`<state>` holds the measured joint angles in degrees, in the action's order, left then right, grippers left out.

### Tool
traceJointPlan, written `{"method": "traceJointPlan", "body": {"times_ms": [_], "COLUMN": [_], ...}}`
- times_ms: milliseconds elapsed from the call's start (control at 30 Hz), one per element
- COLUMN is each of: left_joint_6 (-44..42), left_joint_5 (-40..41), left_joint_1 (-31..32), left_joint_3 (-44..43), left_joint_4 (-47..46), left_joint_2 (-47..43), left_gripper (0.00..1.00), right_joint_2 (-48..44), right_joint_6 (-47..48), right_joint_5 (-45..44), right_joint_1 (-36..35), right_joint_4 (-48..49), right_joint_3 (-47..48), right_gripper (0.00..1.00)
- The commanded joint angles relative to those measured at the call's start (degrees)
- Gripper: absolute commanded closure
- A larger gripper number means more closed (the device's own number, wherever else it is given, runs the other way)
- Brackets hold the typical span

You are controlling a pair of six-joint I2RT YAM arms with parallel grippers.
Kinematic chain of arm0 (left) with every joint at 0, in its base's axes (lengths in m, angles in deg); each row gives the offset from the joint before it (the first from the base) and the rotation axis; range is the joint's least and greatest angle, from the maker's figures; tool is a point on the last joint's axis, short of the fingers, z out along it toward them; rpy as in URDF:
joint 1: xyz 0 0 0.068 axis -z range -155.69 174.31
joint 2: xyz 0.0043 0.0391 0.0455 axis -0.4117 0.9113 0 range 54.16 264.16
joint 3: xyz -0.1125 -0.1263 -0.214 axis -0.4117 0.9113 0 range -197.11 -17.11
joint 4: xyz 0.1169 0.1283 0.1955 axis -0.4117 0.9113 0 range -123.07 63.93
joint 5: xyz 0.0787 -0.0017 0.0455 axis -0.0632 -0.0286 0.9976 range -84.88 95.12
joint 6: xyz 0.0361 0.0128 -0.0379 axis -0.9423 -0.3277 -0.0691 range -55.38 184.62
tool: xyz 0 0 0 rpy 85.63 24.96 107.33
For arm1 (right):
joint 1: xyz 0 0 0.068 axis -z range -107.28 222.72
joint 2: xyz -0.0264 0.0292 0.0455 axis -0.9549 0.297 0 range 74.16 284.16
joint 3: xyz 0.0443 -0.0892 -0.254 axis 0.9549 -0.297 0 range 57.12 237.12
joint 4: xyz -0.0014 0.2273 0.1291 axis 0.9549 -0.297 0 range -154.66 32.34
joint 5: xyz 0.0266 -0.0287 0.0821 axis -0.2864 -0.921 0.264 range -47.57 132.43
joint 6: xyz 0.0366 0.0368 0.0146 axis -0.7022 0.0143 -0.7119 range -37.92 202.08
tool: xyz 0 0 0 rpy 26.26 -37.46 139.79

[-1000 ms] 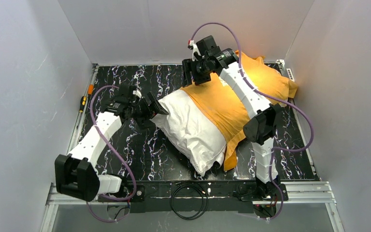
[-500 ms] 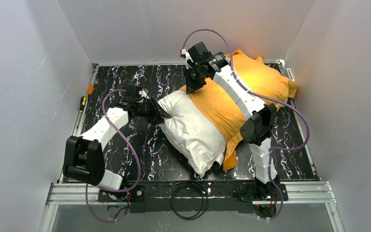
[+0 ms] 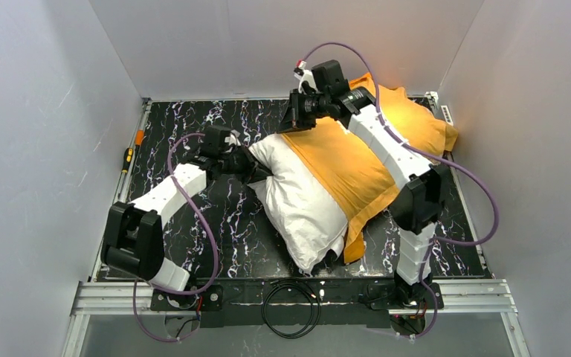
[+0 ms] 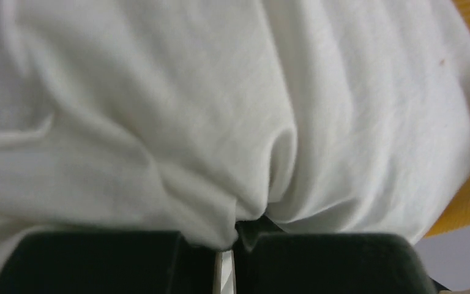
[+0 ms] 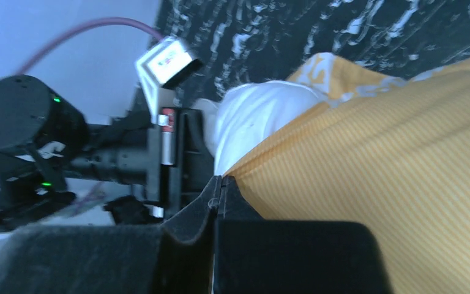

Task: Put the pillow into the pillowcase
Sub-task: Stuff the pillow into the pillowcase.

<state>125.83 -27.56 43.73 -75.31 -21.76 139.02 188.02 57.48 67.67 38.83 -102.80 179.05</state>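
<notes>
The white pillow (image 3: 297, 201) lies slantwise on the black marbled table (image 3: 193, 119). Its far half sits inside the orange pillowcase (image 3: 357, 160), and its near half sticks out toward the left. My left gripper (image 3: 256, 169) is at the pillow's bare left corner, shut on a pinched fold of white pillow (image 4: 159, 122) fabric; the left gripper (image 4: 235, 229) fingertips meet under that fold. My right gripper (image 3: 291, 123) sits at the far corner of the case's open mouth. The right gripper (image 5: 220, 184) is shut on the hem of the orange pillowcase (image 5: 391, 159), with the pillow (image 5: 257, 116) showing just beyond.
A screwdriver (image 3: 127, 158) and an orange tool (image 3: 140, 137) lie along the table's left rail. A black cable coil (image 3: 291, 301) hangs at the front edge between the arm bases. Grey walls close in on three sides. The left arm's wrist (image 5: 30, 135) shows beside the right fingers.
Both grippers have shut, the left on the pillow's corner and the right on the case's hem. The left arm has pushed rightward with the pillow; the right gripper's fingertips shifted slightly left.
</notes>
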Motion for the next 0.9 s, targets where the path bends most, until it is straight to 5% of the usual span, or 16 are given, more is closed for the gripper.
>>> {"method": "traceJointPlan", "body": {"times_ms": [0, 67, 300, 367, 500, 700, 867], "left_joint_6": [6.94, 6.71, 8.56, 8.52, 4.41, -5.83, -11.44], "left_joint_5": [-1.79, -1.93, -0.04, 1.45, 6.18, 12.8, 18.68], "left_joint_1": [3.26, 4.42, 9.92, 10.36, 10.09, 8.01, 4.68], "left_joint_3": [-9.51, -15.55, -26.31, -22.93, -14.76, -9.59, -5.24], "left_joint_4": [-15.95, -16.05, -17.99, -17.91, -9.23, 15.12, 28.43], "left_joint_2": [3.25, 6.27, 13.82, 12.19, 4.97, -4.62, -14.23], "left_gripper": [1.0, 1.0, 1.0, 1.0, 0.96, 0.38, 0.14], "right_joint_2": [-12.56, -14.87, -19.39, -21.77, -24.22, -20.9, -19.4], "right_joint_6": [-36.14, -47.85, -69.79, -64.45, -35.27, -8.25, 4.26], "right_joint_5": [23.77, 22.97, 13.68, 13.36, 8.81, -5.59, -20.39], "right_joint_1": [-3.77, -5.07, -12.34, -11.92, -10.0, -10.24, -14.55], "right_joint_4": [49.41, 64.1, 92.52, 82.59, 42.28, 3.74, -12.86], "right_joint_3": [-16.93, -23.43, -41.76, -43.55, -35.7, -19.43, -12.46], "right_gripper": [0.99, 0.99, 0.99, 0.99, 0.96, 0.3, 0.11]}}
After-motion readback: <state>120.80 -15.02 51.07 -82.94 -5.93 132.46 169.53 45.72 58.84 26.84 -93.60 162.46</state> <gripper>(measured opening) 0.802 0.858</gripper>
